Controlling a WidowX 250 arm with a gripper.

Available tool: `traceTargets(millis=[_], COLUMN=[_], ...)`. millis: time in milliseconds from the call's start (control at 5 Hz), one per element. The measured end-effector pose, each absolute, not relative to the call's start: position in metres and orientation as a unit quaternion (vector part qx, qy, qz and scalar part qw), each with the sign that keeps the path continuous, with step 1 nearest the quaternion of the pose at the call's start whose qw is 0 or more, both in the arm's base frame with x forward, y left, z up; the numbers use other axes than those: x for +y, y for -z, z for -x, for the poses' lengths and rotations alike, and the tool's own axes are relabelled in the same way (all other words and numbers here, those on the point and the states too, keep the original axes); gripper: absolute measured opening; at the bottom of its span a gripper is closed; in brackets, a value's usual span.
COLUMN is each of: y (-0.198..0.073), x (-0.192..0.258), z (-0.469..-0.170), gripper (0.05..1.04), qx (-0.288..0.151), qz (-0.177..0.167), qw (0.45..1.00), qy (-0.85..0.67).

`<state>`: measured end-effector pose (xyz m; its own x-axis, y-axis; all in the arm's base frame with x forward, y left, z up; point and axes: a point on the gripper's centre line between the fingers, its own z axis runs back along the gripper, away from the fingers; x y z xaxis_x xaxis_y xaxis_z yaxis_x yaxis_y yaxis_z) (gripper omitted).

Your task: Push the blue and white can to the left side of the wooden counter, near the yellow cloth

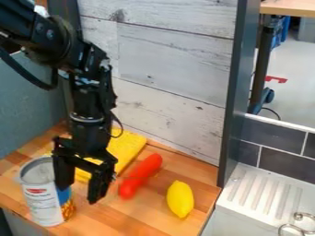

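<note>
Probably the can (40, 203) beside the gripper (78, 193), whose 2 fingers stand apart, is stiff and best held around its sides.

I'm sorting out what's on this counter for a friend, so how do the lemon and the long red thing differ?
The lemon is yellow; the long red thing is orange-red. The lemon is short and plump, the long red thing slender. The long red thing lies nearer the pincer than the lemon does. Both rest on the wooden counter.
</note>
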<state>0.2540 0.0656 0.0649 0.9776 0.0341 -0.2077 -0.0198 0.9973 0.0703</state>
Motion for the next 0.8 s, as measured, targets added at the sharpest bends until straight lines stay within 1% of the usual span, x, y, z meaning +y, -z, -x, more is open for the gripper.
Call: traceTargets(millis=[400,600,800], y=[-0.058,-0.064,-0.078], x=[0.084,0.092,0.107], z=[-0.250,-0.256,-0.263], gripper=[1.000,1.000,1.000], qx=[0.160,0.180,0.183], qz=[-0.029,-0.036,-0.048], qw=[0.987,0.982,0.981], qy=[0.009,0.032,0.045])
